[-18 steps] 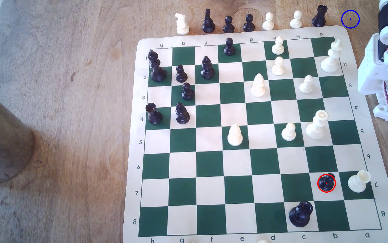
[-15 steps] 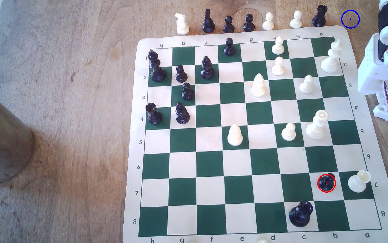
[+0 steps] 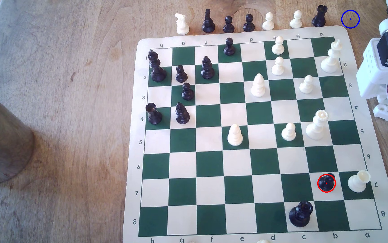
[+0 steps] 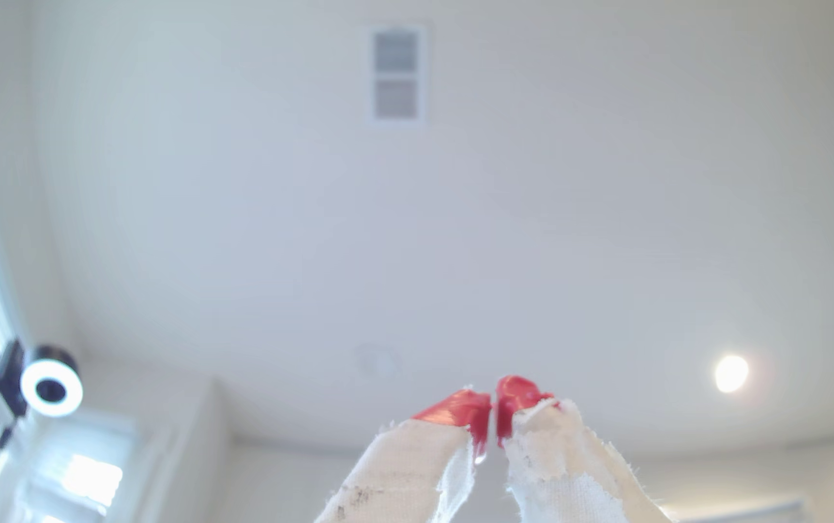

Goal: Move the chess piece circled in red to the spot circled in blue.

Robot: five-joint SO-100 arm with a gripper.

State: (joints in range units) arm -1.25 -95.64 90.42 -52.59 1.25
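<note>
pawn [image 3: 326, 183], black and ringed in red, stands on the cream b7 square near the exterior view's lower right corner, just beside a white rook [image 3: 358, 181] and near the black queen [image 3: 301, 213]. the spot [image 3: 350, 19], a blue ring on bare wood past the board's [image 3: 246, 37] far corner, holds nothing. judged from that, nothing of the task is done: reach, pick-up, carry and set-down are all left. the arm [image 3: 386, 67] is folded at the exterior view's right edge, well apart from the pawn. in the wrist view the gripper [image 4: 494, 410] points up at the ceiling, its red tips almost together with a thin gap and nothing between them. counted on the board: nine black pieces, four of them pawns, and nine white. along the far edge off the board stand seven more, four black and three white.
</note>
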